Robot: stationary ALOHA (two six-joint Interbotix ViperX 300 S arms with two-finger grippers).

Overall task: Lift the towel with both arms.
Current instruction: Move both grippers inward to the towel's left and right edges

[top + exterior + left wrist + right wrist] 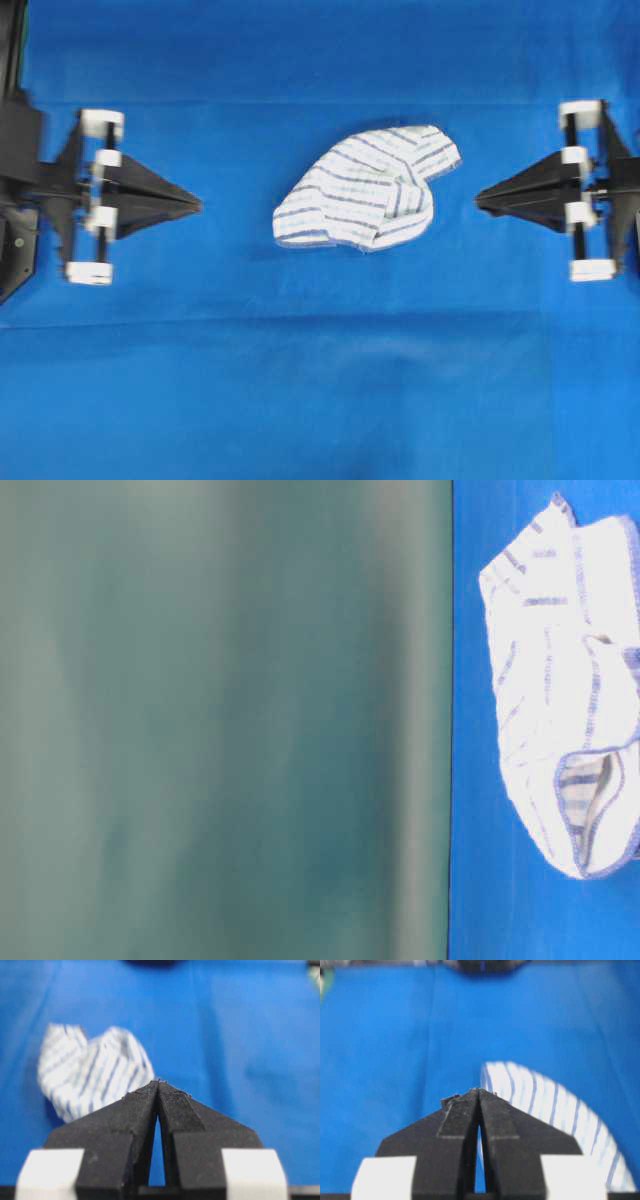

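A white towel [368, 188] with thin blue stripes lies crumpled in the middle of the blue cloth, also seen as the towel [575, 680], the towel [90, 1070] and the towel [555, 1105]. My left gripper [198, 205] points at it from the left, tips touching, nothing held, a gap away from the cloth's edge. My right gripper [478, 201] faces it from the right, also shut and empty, just short of the towel. In the wrist views the left gripper [158, 1081] and right gripper [478, 1090] show their tips pressed together.
A blue cloth [320, 380] covers the whole table. In the table-level view a blurred grey-green surface [220, 720] fills the left two thirds. The far arm's dark base [485, 965] shows at the top of the right wrist view.
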